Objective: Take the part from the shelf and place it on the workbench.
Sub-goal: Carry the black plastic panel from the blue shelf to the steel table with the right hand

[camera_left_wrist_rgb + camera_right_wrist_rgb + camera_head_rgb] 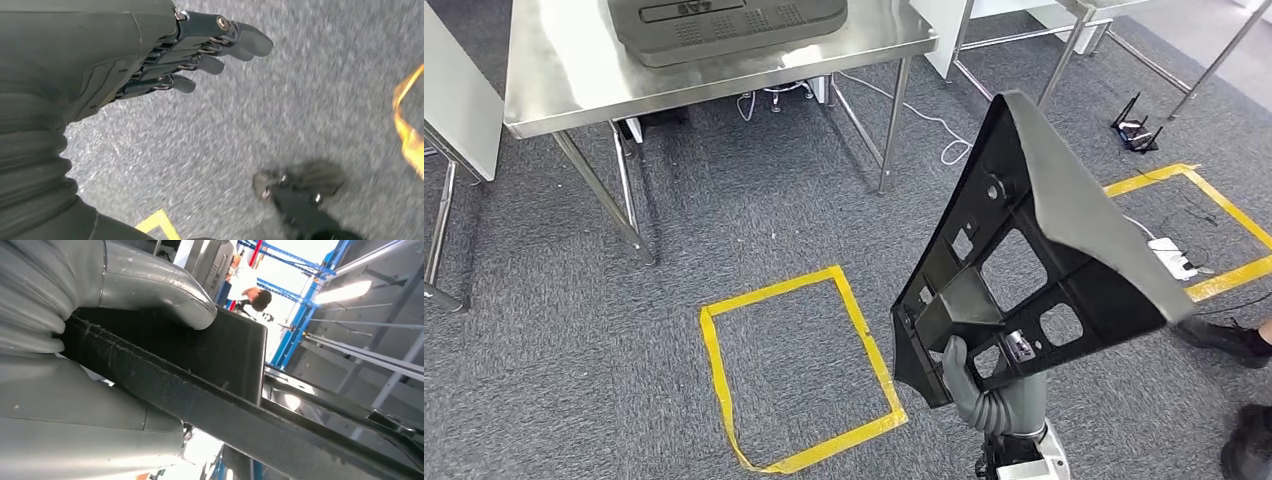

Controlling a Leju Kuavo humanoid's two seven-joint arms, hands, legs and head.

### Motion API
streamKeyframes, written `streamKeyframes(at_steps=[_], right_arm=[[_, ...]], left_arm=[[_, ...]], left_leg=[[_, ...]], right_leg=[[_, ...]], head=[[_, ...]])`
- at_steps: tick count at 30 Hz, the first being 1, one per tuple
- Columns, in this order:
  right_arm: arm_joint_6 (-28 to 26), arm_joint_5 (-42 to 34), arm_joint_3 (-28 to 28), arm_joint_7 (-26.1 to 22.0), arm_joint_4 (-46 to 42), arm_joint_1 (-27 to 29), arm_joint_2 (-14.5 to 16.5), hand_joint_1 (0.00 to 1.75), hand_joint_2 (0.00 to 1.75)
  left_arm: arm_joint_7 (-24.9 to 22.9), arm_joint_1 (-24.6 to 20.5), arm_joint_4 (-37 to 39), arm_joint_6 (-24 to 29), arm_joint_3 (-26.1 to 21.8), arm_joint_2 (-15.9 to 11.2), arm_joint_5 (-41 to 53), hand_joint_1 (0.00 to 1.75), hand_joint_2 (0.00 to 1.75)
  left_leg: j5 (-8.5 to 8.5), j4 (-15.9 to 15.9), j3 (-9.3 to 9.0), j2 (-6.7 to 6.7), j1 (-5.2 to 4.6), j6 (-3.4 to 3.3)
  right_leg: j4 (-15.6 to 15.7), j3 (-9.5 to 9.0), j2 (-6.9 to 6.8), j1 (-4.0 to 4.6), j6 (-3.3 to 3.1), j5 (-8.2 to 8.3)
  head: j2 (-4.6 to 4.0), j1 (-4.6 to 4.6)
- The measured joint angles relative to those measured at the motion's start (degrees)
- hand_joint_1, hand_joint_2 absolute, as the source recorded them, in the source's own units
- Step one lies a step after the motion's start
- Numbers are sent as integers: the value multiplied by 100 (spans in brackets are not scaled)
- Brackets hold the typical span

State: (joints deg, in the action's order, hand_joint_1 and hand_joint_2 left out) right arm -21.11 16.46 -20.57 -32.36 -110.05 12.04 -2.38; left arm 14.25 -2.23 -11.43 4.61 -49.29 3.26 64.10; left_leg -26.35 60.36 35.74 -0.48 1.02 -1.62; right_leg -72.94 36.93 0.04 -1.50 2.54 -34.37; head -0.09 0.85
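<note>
The black plastic panel (1024, 270), a large ribbed part with cut-out windows and a grey fabric-like outer face, is standing nearly upright in the air, carried by the right hand (984, 395). The fingers (954, 352) of that hand are gripping it at its lowest edge, so almost the whole panel is rising above and leaning away from the grasp. In the right wrist view the thick grey thumb (155, 292) is pressing flat on one face of the panel (215, 355), with the rim of the part running across just below it.

The stainless steel bench (564, 70) is lying ahead and to the left of the fingers, well apart from them, across grey carpet (724, 220) marked with a yellow tape square (716, 355). A dark moulded part (724, 30) is already taking up the middle of its top.

The step in hand looks like the carry. Doing it well probably means keeping the grip firm against the top-heavy lean, approaching squarely, and lowering the panel onto bare steel beside the moulded part.

The left hand (165, 60) is hanging over the carpet, its fingers (250, 42) stretched out and holding nothing.
</note>
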Motion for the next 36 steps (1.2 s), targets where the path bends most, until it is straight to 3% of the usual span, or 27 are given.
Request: streamKeyframes(at_steps=[2,3,5,6,8,11,13,15,16,17,18,21,23,26,28,30,32,33,35,36], right_arm=[[0,0,0,1,0,5,0,166,175],[0,0,0,1,0,7,-1,166,175],[0,0,0,1,0,12,-5,166,175],[2,0,-1,6,0,11,-7,166,175],[4,2,-2,15,-3,13,-4,166,175],[10,14,2,25,-10,18,0,166,175],[15,16,4,26,-14,9,10,166,175],[24,17,4,26,-14,7,16,166,175],[27,17,4,26,-13,13,17,166,175],[28,17,4,26,-13,19,17,166,175],[28,17,4,26,-12,21,17,166,175],[28,16,4,26,-8,23,17,166,175],[28,16,3,29,-2,25,17,166,175],[26,17,1,30,-2,28,17,166,175],[23,17,0,28,-2,24,16,166,175],[20,17,0,27,-2,33,15,166,175],[20,17,0,27,-1,53,15,166,175],[20,16,0,27,0,60,14,166,175],[20,15,0,27,1,67,10,166,175],[19,15,0,28,3,67,9,166,175]], left_arm=[[0,1,0,0,0,-1,8,0,175],[-1,3,0,-1,0,0,12,0,175],[-1,6,1,-2,0,3,22,0,175],[-2,7,1,-4,0,5,26,0,175],[-2,6,1,-9,0,7,36,0,175],[-3,5,-2,-10,-1,5,53,0,175],[-2,-3,-3,-5,-1,8,57,0,175],[-2,-1,-2,-4,-1,14,60,0,175],[-2,5,-2,-4,-2,14,61,0,175],[-2,12,-2,-4,-2,12,61,0,175],[-2,15,-2,-4,-2,9,61,0,175],[-1,22,2,-8,-5,4,61,0,175],[0,24,3,-13,-8,3,62,0,175],[5,16,0,-11,-9,6,62,0,175],[8,4,0,-8,-9,10,62,0,175],[8,-2,-1,-4,-9,9,62,0,175],[7,-1,-2,-1,-10,8,62,0,175],[7,2,-2,0,-11,8,62,0,175],[7,14,-2,-3,-11,12,63,0,175],[6,17,-2,-4,-11,13,63,0,175]], left_leg=[[-105,-1,-122,-36,-32,-22],[-163,-2,-203,-52,-42,-22],[-282,-4,-348,-75,-55,-2],[-336,-7,-395,-85,-63,21],[-404,-16,-471,-88,-76,88],[-442,121,-521,-51,-66,173],[-542,626,-255,-20,-50,218],[-797,1279,203,-7,-34,263],[-928,1457,388,-4,-22,285],[-983,1481,502,-1,-7,305],[-918,1343,530,3,9,321],[-215,465,372,39,47,329],[33,176,297,60,36,263],[37,124,164,51,30,106],[14,103,69,37,32,37],[-44,102,36,20,14,1],[-130,102,-31,-6,4,-6],[-182,102,-91,-20,3,1],[-299,97,-221,-39,6,33],[-352,96,-288,-47,2,59]], right_leg=[[-64,296,1,21,-26,-136],[170,310,0,33,6,-22],[843,210,-9,58,87,472],[1098,154,-23,77,82,685],[1298,85,-31,111,-19,890],[1373,-125,-4,68,-186,914],[1397,-288,-2,41,-271,866],[1398,-390,2,44,-324,782],[1399,-442,11,42,-326,735],[1398,-504,24,36,-316,685],[1398,-578,38,28,-299,631],[1382,-794,64,25,-206,441],[1358,-869,68,54,-115,331],[1295,-957,57,62,-1,260],[918,-723,48,53,2,150],[256,-238,46,53,-29,-55],[-46,156,45,51,-6,-173],[70,221,44,49,41,-87],[685,140,28,46,163,394],[962,81,6,53,160,592]], head=[[0,2],[0,1],[0,-3],[0,-12],[0,-25],[0,-32],[0,-24],[0,-16],[0,-15],[0,-15],[0,-12],[0,5],[0,26],[0,17],[0,-5],[0,-22],[0,-26],[0,-29],[0,-39],[0,-42]])
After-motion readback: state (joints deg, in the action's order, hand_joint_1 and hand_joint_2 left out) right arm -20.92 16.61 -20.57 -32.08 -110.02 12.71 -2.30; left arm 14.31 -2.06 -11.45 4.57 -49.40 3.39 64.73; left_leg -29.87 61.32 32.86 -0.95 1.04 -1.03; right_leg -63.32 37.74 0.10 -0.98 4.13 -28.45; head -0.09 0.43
